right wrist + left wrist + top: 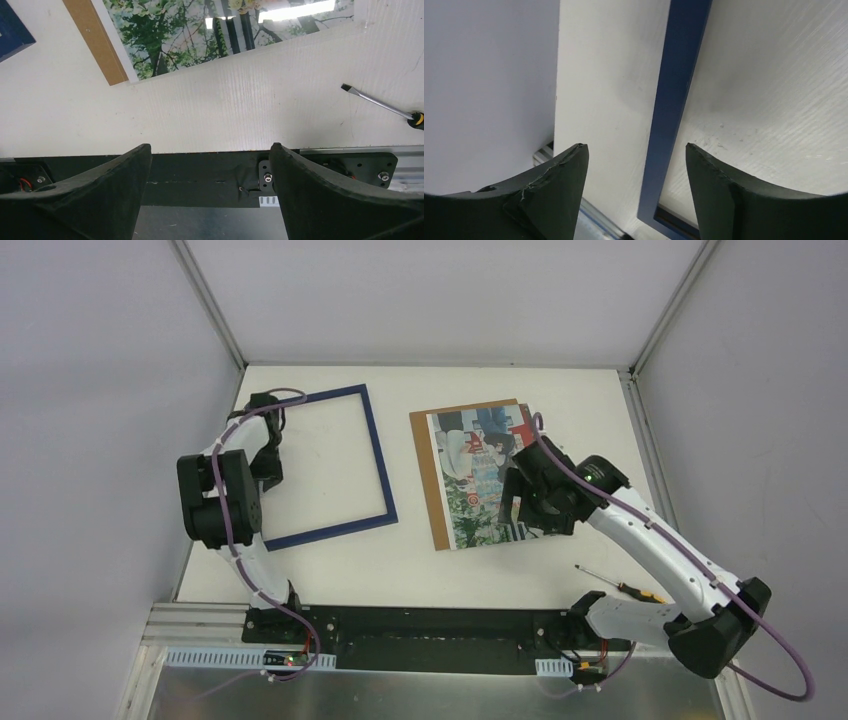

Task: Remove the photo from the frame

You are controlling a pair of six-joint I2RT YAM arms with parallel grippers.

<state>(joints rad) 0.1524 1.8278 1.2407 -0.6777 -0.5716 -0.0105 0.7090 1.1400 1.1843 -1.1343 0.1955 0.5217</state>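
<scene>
Two pincers stand wide and empty: the left pincer [636,150] straddles one rail of the frame [383,465], lying bare on the counter [450,570], while the right pincer [210,147] hovers at the photo [480,480], apparently already freed, resting on its backing board [425,480].

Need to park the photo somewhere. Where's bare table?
Inside the frame, away from the left arm; the strip between frame and board; the strip from those to the base plate. Crowded at right: right arm over the photo, screwdriver near its base.
</scene>
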